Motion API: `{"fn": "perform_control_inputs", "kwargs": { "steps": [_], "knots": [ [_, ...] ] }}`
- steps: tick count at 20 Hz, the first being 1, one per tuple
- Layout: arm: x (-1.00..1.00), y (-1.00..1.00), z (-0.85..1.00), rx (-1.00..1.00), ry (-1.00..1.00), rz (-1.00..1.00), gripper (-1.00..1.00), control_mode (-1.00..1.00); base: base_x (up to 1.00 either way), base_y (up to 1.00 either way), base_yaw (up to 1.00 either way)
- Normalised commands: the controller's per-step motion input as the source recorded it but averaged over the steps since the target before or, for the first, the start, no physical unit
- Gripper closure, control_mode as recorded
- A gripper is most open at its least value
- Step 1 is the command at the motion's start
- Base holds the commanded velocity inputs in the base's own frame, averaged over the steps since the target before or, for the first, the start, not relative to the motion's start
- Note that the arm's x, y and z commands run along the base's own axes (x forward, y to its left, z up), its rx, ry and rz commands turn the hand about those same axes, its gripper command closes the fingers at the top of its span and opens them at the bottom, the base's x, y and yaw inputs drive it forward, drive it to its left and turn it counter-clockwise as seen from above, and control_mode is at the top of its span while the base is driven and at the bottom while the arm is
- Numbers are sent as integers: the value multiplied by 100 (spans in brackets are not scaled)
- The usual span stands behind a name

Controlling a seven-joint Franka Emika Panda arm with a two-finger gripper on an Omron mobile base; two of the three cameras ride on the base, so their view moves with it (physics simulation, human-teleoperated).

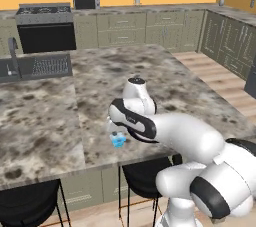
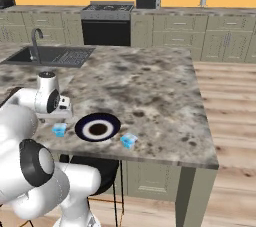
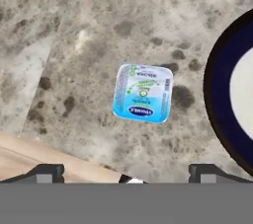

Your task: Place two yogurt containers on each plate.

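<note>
The marble-topped kitchen island [image 2: 150, 86] carries a dark navy plate [image 2: 97, 129] with a white ring, near its front edge. One light blue yogurt cup [image 3: 143, 93] sits just beside the plate toward the front left corner; a second light blue cup [image 2: 128, 140] lies at the plate's other side, by the front edge. Above the first cup hangs the gripper [image 3: 126, 172], jaws spread wide, holding nothing.

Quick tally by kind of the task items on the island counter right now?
Light blue yogurt containers: 2, one left of the plate, one right of it
Dark navy plate: 1
Total: 3
</note>
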Motion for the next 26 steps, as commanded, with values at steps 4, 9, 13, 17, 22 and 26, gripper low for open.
{"fn": "perform_control_inputs", "kwargs": {
  "steps": [4,9,13,17,22,26],
  "knots": [
    [48,3,-38,-3,0,-1,-100,-100,0,0,0],
    [51,21,-5,-5,0,-1,-100,-100,0,0,0],
    [-1,1,-13,0,0,0,-100,-100,0,0,0],
    [0,-7,-55,0,0,0,-100,-100,0,0,0],
    [0,1,-43,0,0,0,-100,-100,0,0,0],
    [2,11,-21,0,0,0,-100,-100,0,0,0]
  ]
}}
